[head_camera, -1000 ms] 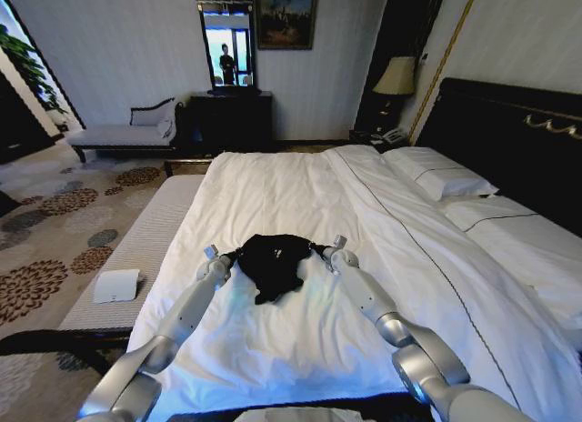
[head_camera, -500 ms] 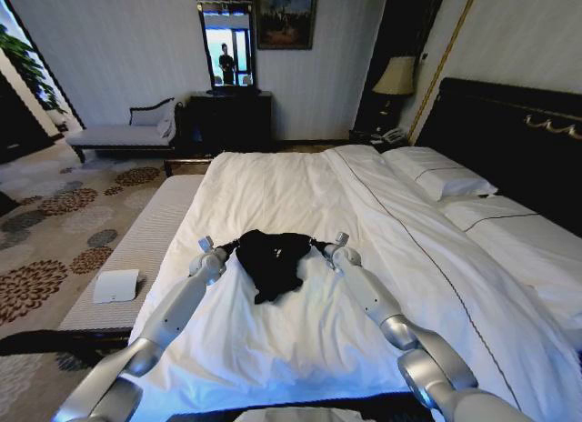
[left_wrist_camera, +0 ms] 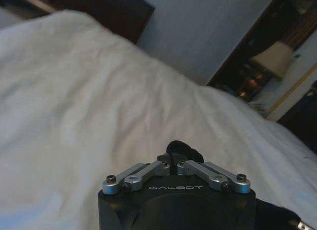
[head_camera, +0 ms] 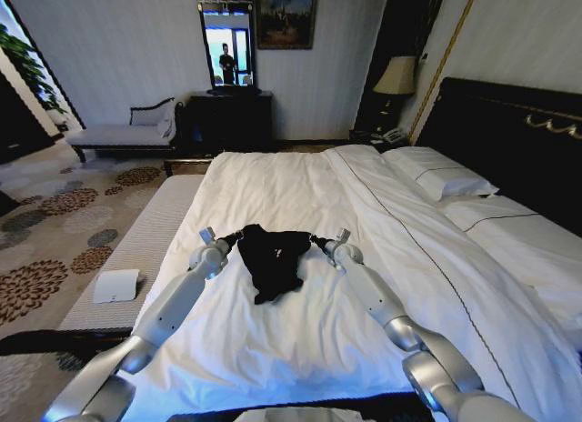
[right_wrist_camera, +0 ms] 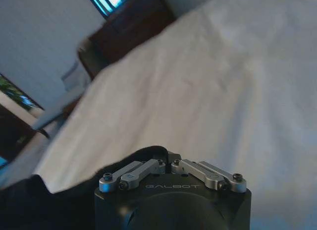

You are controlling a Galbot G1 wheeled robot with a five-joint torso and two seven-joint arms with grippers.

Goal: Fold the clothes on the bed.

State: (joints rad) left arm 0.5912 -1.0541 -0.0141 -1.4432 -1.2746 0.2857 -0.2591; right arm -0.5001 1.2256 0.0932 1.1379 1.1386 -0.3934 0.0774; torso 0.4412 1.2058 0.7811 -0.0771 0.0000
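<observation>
Moved straight up off the bed [head_camera: 273,349]. Left pincer [head_camera: 222,240] and right pincer [head_camera: 324,244] each pinching the black shirt [head_camera: 273,256]. Mid-fold; next, probably lift it higher.

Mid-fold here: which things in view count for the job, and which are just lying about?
Job: black T-shirt; bed; left gripper and right gripper, each shut on a shirt edge.
Lying about: pillows; bench; white box; lamp.
</observation>
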